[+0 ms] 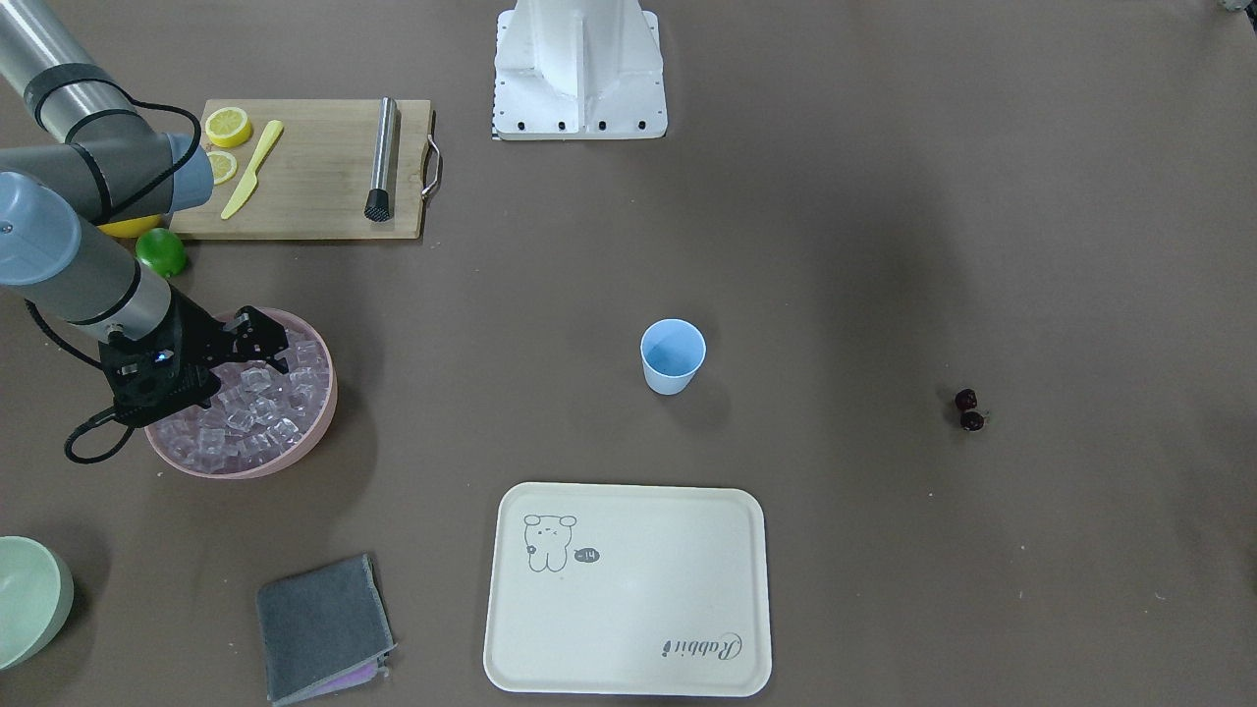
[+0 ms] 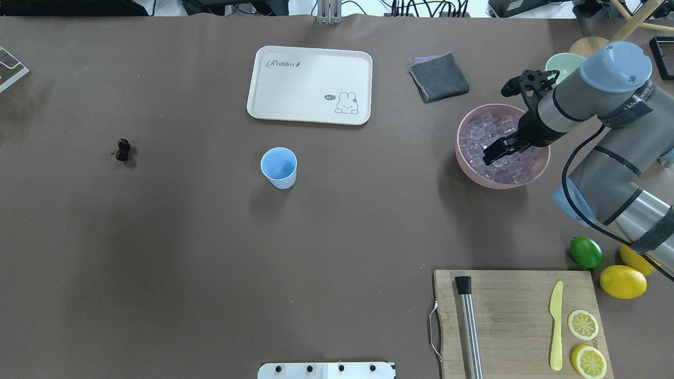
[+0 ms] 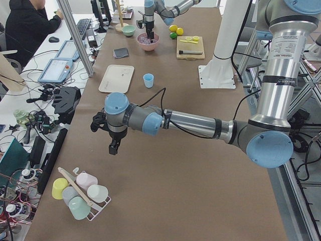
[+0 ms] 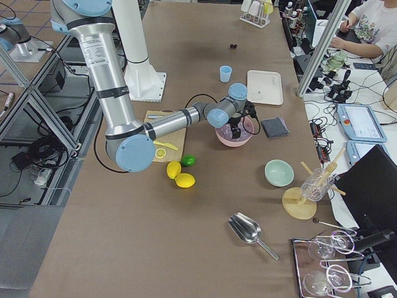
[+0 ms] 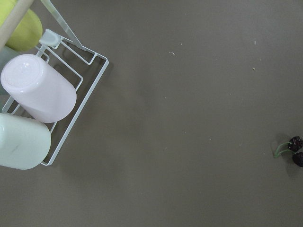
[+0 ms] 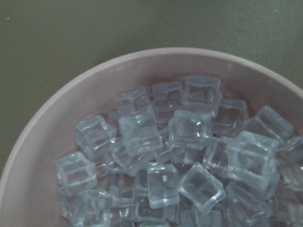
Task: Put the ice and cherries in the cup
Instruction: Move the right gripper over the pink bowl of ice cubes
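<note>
Tray comes first from where I'm standing on the operators' side: one cream rectangular plastic tray with a rabbit drawing (image 1: 628,609). There's also one folded grey cloth (image 1: 319,624) and one pale green bowl (image 1: 34,594). None of those are in play.

Next row back is where it matters. There's one wide pink bowl (image 1: 331,398) heaped with small clear ice cubes (image 1: 250,417), way too many to count. The right gripper (image 1: 273,346) hangs right over the heap, so the ice lies straight below it. Honestly can't tell if its jaws are wide or pinched, it's just a black tangle from every angle.

One small light-blue plastic cup (image 1: 673,355) stands upright and looks empty. It's well apart from the bowl, toward the robot's left, so a cube has to be carried sideways that way.

Further out the same way is one pair of dark red cherries (image 1: 969,409), two fruits on bare table. The pair's long axis runs toward and away from the robot. The left gripper (image 3: 114,146) hovers out by the table's left end, so I'd say that arm is nearer the cherries. Can't tell its jaws either.

Farthest back is one wooden cutting board (image 1: 314,196). On it are one steel muddler (image 1: 381,157), one yellow plastic knife (image 1: 250,169) and two lemon slices (image 1: 227,126). One green lime (image 1: 161,252) and two whole lemons (image 2: 623,281) sit beside it.
</note>
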Tool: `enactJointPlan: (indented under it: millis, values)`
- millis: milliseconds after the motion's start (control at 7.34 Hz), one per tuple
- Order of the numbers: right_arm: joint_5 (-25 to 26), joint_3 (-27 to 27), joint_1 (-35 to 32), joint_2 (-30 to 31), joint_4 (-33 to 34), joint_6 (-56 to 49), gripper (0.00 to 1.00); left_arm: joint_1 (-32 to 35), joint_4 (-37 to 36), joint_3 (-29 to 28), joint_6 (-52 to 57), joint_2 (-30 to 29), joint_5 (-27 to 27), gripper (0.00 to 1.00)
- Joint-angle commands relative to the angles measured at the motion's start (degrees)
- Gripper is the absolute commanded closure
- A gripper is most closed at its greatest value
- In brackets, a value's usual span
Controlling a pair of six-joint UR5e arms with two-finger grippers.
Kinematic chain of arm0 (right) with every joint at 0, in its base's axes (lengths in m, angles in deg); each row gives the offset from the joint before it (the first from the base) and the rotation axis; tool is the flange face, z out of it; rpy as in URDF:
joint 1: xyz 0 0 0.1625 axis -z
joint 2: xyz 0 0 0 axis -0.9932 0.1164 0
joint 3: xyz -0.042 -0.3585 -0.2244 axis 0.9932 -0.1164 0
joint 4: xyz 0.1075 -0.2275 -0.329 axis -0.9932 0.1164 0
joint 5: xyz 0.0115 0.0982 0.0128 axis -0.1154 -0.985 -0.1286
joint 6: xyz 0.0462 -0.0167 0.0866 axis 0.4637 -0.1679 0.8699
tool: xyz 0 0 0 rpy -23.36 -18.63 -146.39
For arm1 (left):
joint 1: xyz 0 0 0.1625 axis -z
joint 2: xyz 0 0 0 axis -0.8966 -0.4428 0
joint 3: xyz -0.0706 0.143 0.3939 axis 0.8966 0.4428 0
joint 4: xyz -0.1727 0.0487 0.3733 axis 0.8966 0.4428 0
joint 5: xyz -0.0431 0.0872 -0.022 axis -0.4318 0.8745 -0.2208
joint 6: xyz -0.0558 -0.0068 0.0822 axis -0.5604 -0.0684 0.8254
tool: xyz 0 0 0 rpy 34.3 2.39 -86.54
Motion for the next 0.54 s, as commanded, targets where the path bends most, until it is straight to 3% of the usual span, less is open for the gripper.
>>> enactJointPlan:
  millis: [0, 272, 408]
  values:
    - [0.69, -0.07, 0.58, 0.05, -0.02, 0.06, 0.06, -0.14, 1.24, -2.16, -0.06, -1.57, -0.02, 0.02]
    - [0.61, 0.02, 0.49, 0.14, -0.02, 0.06, 0.35, -0.23, 1.6, -2.25, -0.06, -1.4, -0.02, 0.02]
    - [0.61, 0.19, 0.49, 0.14, -0.11, 0.06, 0.41, -0.23, 1.69, -2.17, -0.06, -1.31, -0.02, 0.02]
